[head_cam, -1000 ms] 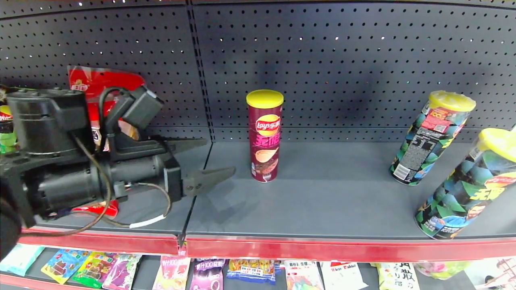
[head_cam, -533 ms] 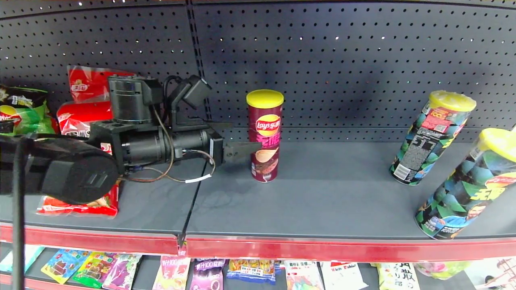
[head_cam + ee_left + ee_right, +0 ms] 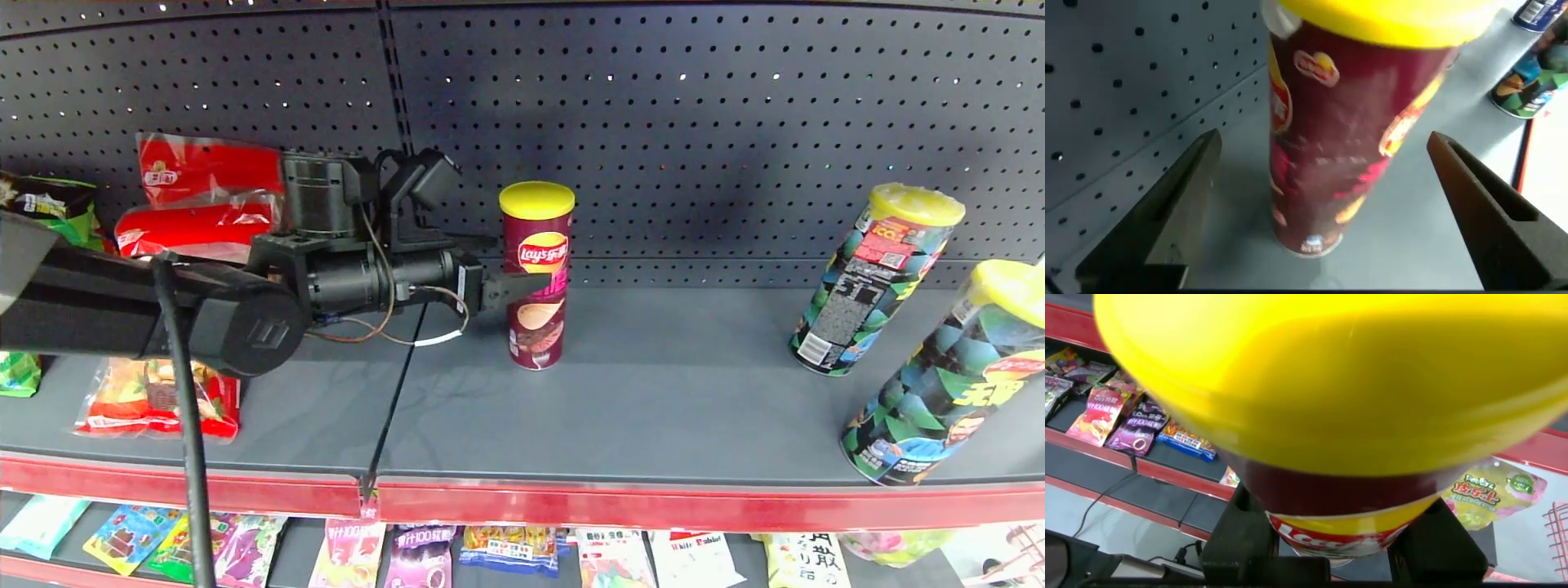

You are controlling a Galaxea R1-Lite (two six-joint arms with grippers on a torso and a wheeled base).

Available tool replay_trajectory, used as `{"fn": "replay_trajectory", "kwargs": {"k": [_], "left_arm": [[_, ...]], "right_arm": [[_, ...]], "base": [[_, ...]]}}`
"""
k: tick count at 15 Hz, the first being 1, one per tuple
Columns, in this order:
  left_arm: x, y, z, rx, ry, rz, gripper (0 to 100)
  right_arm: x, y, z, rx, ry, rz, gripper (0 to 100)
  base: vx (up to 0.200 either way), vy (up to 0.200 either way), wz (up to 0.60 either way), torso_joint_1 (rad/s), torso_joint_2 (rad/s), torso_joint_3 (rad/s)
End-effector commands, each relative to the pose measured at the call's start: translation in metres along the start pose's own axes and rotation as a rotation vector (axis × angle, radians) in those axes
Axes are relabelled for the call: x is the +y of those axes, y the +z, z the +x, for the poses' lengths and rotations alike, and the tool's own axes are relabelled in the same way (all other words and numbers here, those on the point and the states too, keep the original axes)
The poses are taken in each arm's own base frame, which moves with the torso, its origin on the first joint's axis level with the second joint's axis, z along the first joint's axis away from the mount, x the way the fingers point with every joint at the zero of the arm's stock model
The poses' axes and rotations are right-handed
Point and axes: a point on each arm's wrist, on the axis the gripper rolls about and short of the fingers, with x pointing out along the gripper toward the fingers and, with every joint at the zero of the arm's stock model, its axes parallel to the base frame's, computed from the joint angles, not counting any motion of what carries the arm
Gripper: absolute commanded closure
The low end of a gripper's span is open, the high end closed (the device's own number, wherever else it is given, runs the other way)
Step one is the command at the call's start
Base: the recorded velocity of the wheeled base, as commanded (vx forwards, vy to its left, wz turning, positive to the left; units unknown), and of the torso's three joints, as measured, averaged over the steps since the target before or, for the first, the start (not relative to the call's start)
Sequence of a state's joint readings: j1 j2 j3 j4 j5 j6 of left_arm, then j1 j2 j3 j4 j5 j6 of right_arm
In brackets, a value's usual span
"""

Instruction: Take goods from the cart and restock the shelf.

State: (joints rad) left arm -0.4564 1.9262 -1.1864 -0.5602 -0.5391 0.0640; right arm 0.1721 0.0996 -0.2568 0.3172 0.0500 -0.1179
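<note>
- On the grey metal shelf (image 3: 653,392), the tall maroon cardboard crisp can with a yellow plastic lid (image 3: 535,278) stands upright near the perforated back panel. Its lid is on and its contents are hidden.
- Your left gripper (image 3: 522,284) straddles the can's mid-body, fingers spread wide with a gap on each side.
- Judge it light, stiff-walled and smooth, and likely to topple if nudged high. Take it around the middle and squeeze gently.
- Your right gripper (image 3: 1343,547) clamps the body of a second red can with a yellow lid (image 3: 1323,376), likewise sealed.
- Two green-patterned yellow-lidded cans (image 3: 873,278) stand well apart to the right, and red snack bags (image 3: 196,180) lie behind the left arm.
</note>
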Motion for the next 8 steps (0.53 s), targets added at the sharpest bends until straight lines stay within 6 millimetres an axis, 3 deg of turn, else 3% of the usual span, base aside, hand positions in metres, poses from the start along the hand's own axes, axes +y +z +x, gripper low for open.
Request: {"fn": "replay_trajectory", "kwargs": {"k": [1,6,7,8], "left_arm": [[0.004,-0.002,0.008,-0.001,-0.001,0.003,0],[0.005,-0.007,0.021,0.006,-0.016,0.020,0],[0.007,-0.008,0.024,0.007,-0.016,0.040,100],[0.007,-0.008,0.025,0.006,-0.019,0.040,100]], "right_arm": [[0.000,0.000,0.000,0.001,-0.001,0.000,100],[0.000,0.000,0.000,0.003,-0.002,0.001,100],[0.000,0.000,0.000,0.002,-0.004,0.001,100],[0.000,0.000,0.000,0.003,-0.004,0.006,100]], "base": [[0.000,0.000,0.00,0.000,0.00,0.000],[0.000,0.000,0.00,0.000,0.00,0.000],[0.000,0.000,0.00,0.000,0.00,0.000],[0.000,0.000,0.00,0.000,0.00,0.000]]}}
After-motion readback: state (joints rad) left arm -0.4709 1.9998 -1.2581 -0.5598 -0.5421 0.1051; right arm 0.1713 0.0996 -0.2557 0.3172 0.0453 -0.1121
